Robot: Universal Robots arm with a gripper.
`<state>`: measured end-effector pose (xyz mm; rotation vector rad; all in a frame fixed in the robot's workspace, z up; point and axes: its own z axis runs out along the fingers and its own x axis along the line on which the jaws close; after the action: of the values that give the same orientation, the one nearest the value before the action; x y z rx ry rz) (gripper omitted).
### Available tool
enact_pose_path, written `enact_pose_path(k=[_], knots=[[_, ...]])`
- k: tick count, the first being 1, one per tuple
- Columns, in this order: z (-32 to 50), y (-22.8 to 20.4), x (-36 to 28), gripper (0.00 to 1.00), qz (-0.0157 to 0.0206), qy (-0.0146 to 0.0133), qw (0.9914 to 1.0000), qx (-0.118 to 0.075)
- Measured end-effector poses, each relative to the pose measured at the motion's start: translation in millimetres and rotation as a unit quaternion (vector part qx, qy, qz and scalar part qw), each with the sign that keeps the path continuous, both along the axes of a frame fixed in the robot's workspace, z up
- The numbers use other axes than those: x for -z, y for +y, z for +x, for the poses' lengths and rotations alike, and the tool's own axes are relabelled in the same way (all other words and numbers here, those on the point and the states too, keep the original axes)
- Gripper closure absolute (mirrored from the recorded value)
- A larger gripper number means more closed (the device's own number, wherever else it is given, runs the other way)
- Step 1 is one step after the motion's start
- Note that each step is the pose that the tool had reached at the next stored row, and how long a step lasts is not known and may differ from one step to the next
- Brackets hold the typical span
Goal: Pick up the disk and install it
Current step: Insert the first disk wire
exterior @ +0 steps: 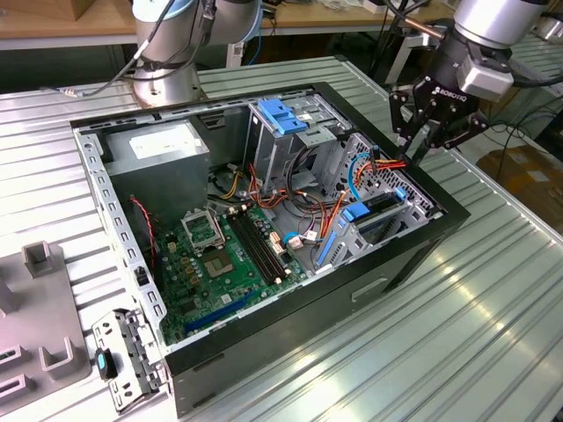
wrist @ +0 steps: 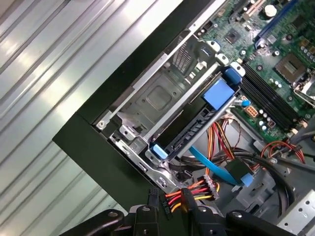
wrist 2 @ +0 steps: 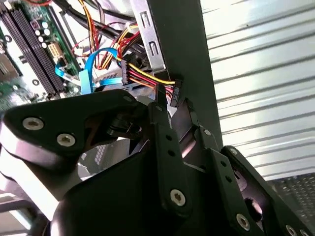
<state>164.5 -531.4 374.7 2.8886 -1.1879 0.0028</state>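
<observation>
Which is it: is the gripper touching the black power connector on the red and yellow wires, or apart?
Apart. In the second wrist view the gripper has its fingers part open at the power connector, a gap showing.

An open computer case [exterior: 290, 327], green motherboard [exterior: 220, 264] and grey power supply [exterior: 163, 149] inside, sits on a ribbed table [exterior: 457, 334].

Disk [wrist: 194, 129]: we see only a dark edge and a blue rail, and the cage [wrist: 157, 98] hides the rest. Gripper [wrist: 172, 201]: cut off by the first wrist view's edge. Arm [exterior: 493, 26]: cut off in the exterior view.
</observation>
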Motion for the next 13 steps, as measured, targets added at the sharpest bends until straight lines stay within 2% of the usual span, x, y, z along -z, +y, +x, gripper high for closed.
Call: enact_pose_path(k=[3,5,6,8,11,13], knots=[[0.6,0.0,1.6,0.68,-0.0004,0.0,0.9997,-0.024],[1.5,0.0,3.4,0.68,-0.0006,0.0,0.99849,-0.055],[1.8,0.0,3.8,0.68,-0.0007,0.0,0.99803,-0.063],[3.4,0.4,5.0,0.68,-0.0006,0.0,0.99708,-0.076],[5.2,2.3,7.4,0.68,-0.0006,0.0,0.99648,-0.084],[5.2,2.3,7.7,0.68,-0.0008,0.0,0.9952,-0.098]])
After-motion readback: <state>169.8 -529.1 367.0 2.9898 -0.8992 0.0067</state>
